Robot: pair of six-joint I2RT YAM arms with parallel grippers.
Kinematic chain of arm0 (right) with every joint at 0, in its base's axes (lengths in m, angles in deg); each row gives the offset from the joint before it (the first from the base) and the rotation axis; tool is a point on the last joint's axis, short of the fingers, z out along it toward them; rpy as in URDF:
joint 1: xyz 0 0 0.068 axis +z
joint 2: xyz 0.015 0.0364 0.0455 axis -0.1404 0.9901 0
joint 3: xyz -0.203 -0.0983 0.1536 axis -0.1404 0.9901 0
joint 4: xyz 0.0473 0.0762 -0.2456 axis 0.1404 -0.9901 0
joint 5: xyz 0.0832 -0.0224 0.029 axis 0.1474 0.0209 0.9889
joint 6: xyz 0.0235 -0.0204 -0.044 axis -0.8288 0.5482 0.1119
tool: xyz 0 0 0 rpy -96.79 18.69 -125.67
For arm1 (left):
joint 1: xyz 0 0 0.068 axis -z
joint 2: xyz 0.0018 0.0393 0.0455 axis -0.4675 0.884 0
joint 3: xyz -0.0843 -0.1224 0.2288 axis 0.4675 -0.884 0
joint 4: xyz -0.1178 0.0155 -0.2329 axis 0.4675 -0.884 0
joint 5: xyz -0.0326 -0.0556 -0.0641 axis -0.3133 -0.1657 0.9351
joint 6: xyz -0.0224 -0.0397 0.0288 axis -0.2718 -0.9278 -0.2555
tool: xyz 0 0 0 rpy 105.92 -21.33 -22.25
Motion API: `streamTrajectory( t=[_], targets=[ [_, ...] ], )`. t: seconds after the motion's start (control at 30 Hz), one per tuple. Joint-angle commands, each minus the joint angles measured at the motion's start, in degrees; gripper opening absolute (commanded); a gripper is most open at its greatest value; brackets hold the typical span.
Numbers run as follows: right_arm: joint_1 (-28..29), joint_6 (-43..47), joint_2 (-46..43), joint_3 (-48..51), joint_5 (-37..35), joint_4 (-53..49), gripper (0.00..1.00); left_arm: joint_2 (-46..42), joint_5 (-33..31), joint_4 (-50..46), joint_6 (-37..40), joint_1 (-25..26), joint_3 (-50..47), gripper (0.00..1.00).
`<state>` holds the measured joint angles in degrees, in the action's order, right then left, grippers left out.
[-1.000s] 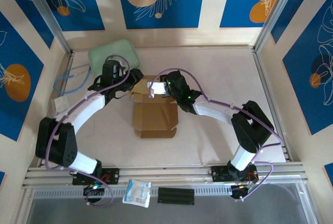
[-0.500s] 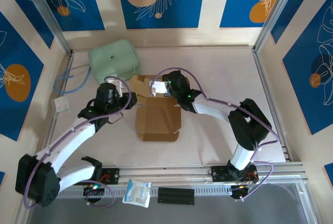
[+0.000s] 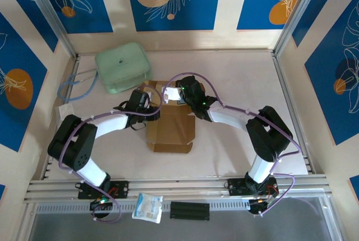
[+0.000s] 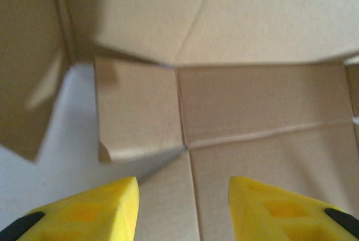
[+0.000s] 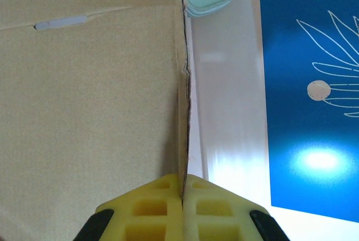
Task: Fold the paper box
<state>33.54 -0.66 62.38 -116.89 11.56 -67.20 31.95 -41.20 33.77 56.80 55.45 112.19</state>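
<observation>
1. The paper box (image 3: 170,126) lies in the middle of the table (image 3: 241,73), between my two arms. Its far end is near the mint-green pouch (image 3: 122,66), which sits toward the far left corner.
2. My right fingers (image 5: 165,193) are clenched on the edge of the far panel and hold that brown sheet upright. The cardboard runs straight up from between the yellow pads.
3. My left fingers (image 4: 106,204) stand apart, grasping nothing. They hover over the left side of the box, where creased panels meet and a small flap curls up off the table.
4. Done, as I judge it: the far panel is raised, and the flaps at the far left corner are partly lifted.
5. Left to do: the near half of the sheet is flat on the table, seen from above. No side wall is set, no tab is tucked, and no square box is formed.
6. I put the fold at an early stage, with most of the work ahead.
</observation>
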Motion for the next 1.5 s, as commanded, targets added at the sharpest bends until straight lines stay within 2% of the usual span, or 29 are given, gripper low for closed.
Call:
streamTrajectory(
  t=[0.0, 0.07, 0.2, 0.3, 0.43, 0.57, 0.7, 0.9, 1.07, 1.3, 1.47],
  targets=[
    [-0.1, -1.6, -0.9, -0.2, -0.4, -0.9, 0.02, 1.7, -7.1, 3.1, 3.2, 0.3, 2.7, 0.46],
    [0.0, -1.7, -0.7, -0.5, -0.4, -1.2, 0.00, 2.2, -8.7, 3.3, 3.4, 0.2, 2.8, 0.47],
    [-0.1, -1.8, -0.4, -0.8, -0.3, -1.5, 0.00, 3.9, -8.4, 1.5, 3.6, 0.1, 4.4, 0.55],
    [-0.2, -1.6, -0.1, -1.1, -0.5, -1.6, 0.00, 4.7, -8.3, 0.7, 3.1, 0.1, 4.7, 0.56],
    [-0.3, -1.8, -0.2, -1.1, -0.5, -1.1, 0.00, 5.9, -2.4, 0.5, 2.5, 0.1, 5.3, 0.54],
    [-0.4, -1.5, 0.1, -1.2, -0.9, 0.1, 0.00, 5.9, 2.6, 1.3, 0.2, 0.0, 4.8, 0.46],
    [-0.4, -1.1, 0.5, -1.5, -1.5, 0.4, 0.00, 3.9, 6.1, 3.2, -2.3, 0.0, 3.6, 0.41],
    [-0.6, -1.3, 0.6, -1.7, -1.8, 1.2, 0.00, 3.3, 12.3, 6.4, -5.7, 0.0, 3.0, 0.41],
    [-0.6, -1.3, 0.5, -1.5, -2.2, 1.3, 0.00, 6.8, 18.8, 14.0, -10.7, 0.1, 1.4, 0.41],
    [-0.7, -1.4, -0.1, -0.7, -2.3, 1.4, 0.00, 12.1, 19.2, 17.9, -13.4, 0.0, -0.1, 0.41],
    [-0.9, -1.5, -0.5, -0.5, -2.4, 1.5, 0.00, 10.2, 18.5, 18.3, -13.0, 0.0, -0.6, 0.43]
  ],
)
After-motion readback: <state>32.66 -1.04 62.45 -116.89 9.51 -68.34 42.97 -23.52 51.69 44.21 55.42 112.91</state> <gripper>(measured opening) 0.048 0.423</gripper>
